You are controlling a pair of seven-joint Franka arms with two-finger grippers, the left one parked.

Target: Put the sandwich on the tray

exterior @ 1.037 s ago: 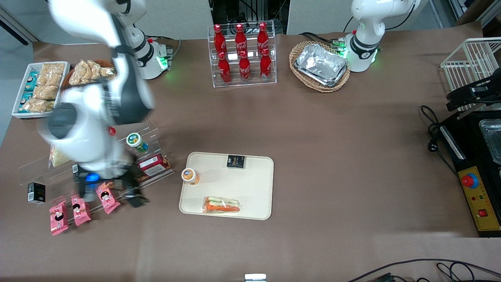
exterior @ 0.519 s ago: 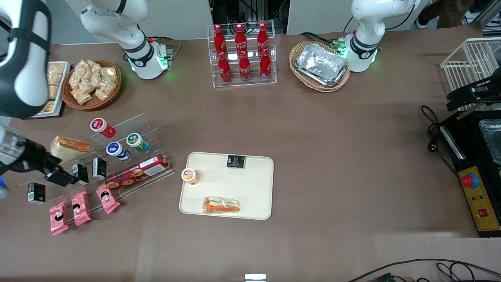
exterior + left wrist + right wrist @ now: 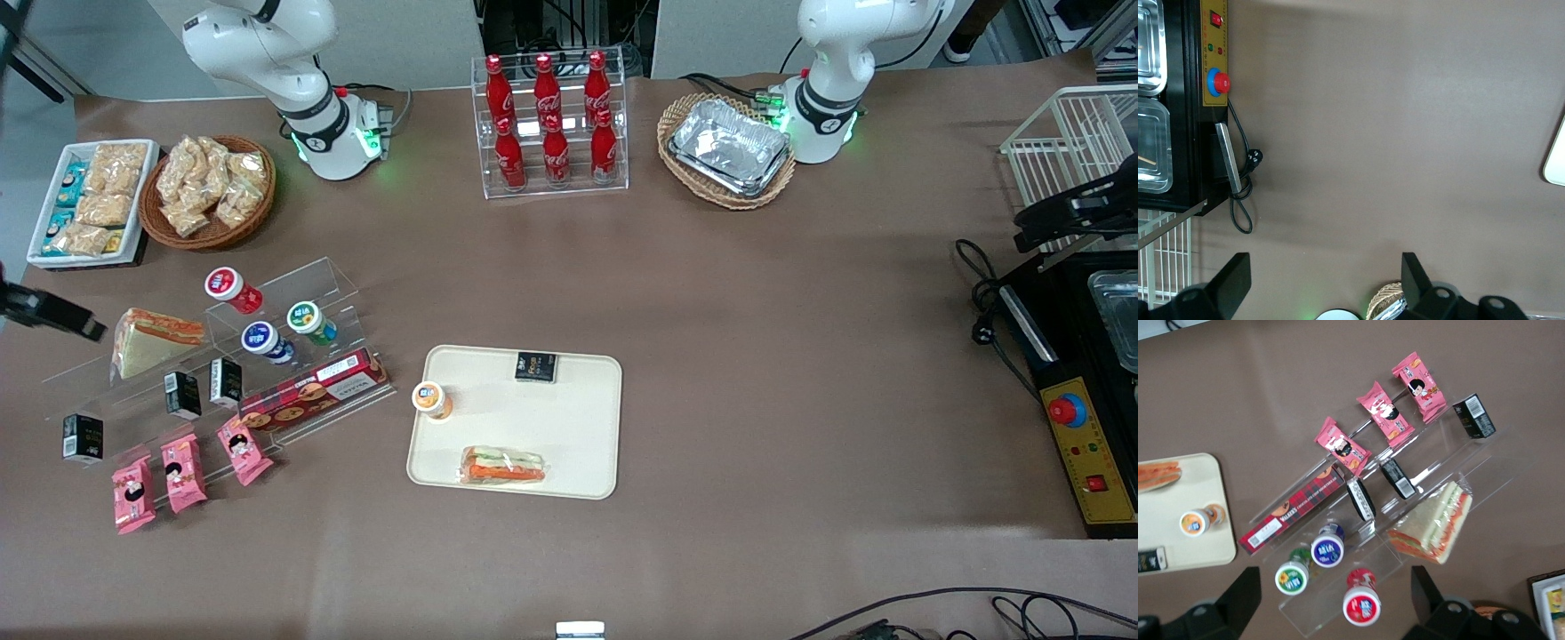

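Note:
The small clear-wrapped sandwich [image 3: 502, 465] with orange and green filling lies flat on the cream-beige tray [image 3: 569, 427], at the tray's edge nearest the front camera. In the right wrist view the sandwich [image 3: 1157, 475] and the tray [image 3: 1175, 523] show at the frame's border. My right gripper [image 3: 1336, 587] is open and empty. It hangs high above the clear display stand [image 3: 1431, 473], well away from the tray. In the front view only a dark fingertip [image 3: 62, 318] shows at the working arm's end of the table.
An orange-capped cup [image 3: 431, 399] and a black packet [image 3: 536, 366] also sit on the tray. The stand holds a wedge sandwich [image 3: 151, 338], capped bottles [image 3: 258, 336], a red biscuit box [image 3: 311, 391] and pink packets [image 3: 182, 471]. Cola bottles [image 3: 551, 124] and a foil-tray basket [image 3: 727, 149] stand farther away.
My right arm has swung up and away from over the display stand toward its end of the table, nearly leaving the front view. The sandwich and tray have not moved.

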